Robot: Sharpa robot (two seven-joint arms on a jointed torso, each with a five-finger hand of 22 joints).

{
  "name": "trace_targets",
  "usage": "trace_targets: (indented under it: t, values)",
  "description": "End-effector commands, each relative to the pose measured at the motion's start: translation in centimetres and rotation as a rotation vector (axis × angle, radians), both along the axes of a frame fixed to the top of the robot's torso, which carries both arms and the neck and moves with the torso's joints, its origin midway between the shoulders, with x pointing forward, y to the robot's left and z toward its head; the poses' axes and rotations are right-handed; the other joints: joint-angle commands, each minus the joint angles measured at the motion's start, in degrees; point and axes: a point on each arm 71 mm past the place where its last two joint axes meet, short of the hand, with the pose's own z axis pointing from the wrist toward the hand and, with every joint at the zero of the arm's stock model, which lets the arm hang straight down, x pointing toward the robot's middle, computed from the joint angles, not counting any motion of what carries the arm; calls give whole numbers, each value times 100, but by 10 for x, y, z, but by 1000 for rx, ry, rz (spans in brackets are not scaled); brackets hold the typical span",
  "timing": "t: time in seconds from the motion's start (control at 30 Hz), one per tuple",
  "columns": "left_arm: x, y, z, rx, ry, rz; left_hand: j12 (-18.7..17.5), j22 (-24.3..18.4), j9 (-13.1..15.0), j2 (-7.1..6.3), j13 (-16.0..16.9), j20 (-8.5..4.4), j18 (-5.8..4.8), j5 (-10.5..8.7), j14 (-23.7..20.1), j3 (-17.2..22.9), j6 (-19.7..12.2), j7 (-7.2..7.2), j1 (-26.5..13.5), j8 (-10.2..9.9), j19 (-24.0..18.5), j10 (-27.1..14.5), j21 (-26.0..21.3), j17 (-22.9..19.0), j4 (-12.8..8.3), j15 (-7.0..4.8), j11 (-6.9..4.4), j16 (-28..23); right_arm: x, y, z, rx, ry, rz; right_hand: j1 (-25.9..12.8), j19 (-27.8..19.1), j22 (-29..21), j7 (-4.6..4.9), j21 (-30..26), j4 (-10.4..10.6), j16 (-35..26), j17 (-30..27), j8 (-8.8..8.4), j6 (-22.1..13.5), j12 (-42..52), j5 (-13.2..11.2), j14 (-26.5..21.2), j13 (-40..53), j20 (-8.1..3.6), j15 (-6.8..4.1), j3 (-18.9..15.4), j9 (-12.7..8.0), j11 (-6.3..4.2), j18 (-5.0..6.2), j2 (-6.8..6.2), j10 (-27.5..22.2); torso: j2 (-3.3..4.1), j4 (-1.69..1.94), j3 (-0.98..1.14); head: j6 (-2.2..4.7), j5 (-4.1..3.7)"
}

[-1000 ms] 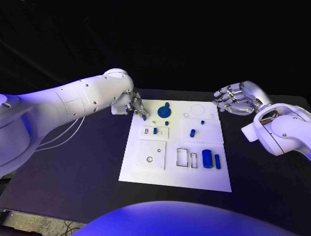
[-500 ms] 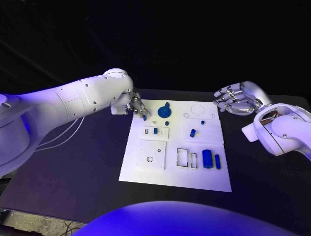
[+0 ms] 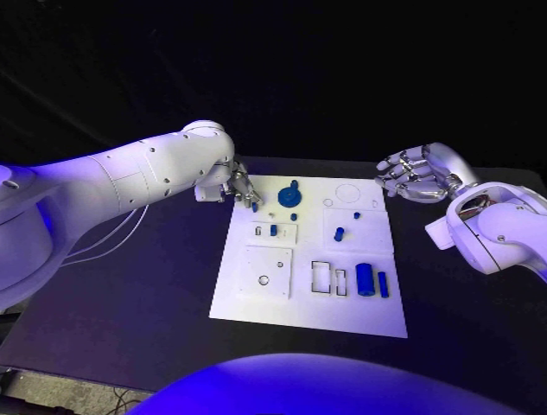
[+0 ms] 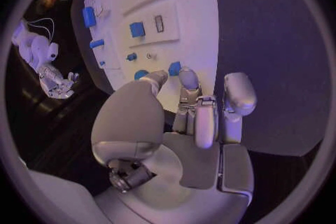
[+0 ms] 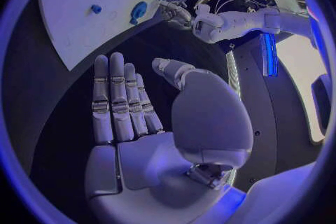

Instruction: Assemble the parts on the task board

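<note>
From the head view I count one task board (image 3: 308,285) lying mid-surface (image 3: 136,294) and eight blue parts on it: a disc (image 3: 289,194) at the far end, small ones in the middle, two upright bars (image 3: 365,278) near right. My left hand (image 3: 241,188) sits at the board's far left corner, fingertips by a small part (image 3: 255,206). My right hand (image 3: 413,175) hovers off the far right corner, fingers loosely curled

Left wrist view: the left hand's fingers (image 4: 189,79) reach down beside that part (image 4: 174,68); whether they are grasping it, I cannot tell

Right wrist view: the right hand (image 5: 147,117) is released, fingers straight, holding nothing
</note>
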Motion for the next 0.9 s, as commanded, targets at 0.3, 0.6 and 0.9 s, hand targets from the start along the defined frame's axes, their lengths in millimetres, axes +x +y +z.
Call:
trace_targets:
  t: [0.3, 0.6, 0.9]
  values:
    - [-2, -4, -1, -6, 21, -21, 23, 839, 11, -11, -4, -7, -23, 19, 581, 58, 12, -22, 120, 38, 9, 35, 23, 1454, -9, -10, -24, 32, 0, 2, -1, -2, 3, 15, -49, -26, -5, 25, -34, -21, -29, -9, 20, -4, -19, 37, -7, -5, 8, 50, -14, -9, 4, 60, 0, 43, -1, 0, 0, 0, 6]
    - [-2, -6, -1, -22, 15, -18, 24, 839, 38, 68, -3, -18, -22, -53, 585, 245, 8, -37, 416, 55, 5, 44, 21, 1469, -20, -21, -37, 39, 0, 3, -1, -2, 3, 16, -40, -30, -21, 23, -33, -27, -44, -9, 24, -1, -26, 53, -5, -19, 10, 49, -10, -11, 2, 61, 10, 53, -1, 4, -4, 0, 17]
    - [-1, -5, -1, -61, 11, 10, -30, 844, 147, 111, -56, -24, -25, -1073, 590, 1444, -90, -35, 865, 115, 8, 32, 46, 1487, -221, -20, -39, 48, 0, 3, -1, -3, 5, 16, -40, -30, -21, 23, -33, -27, -44, -9, 24, -1, -26, 53, -5, -19, 10, 49, -10, -11, 2, 61, 10, 53, 2, 0, -3, 0, 21]
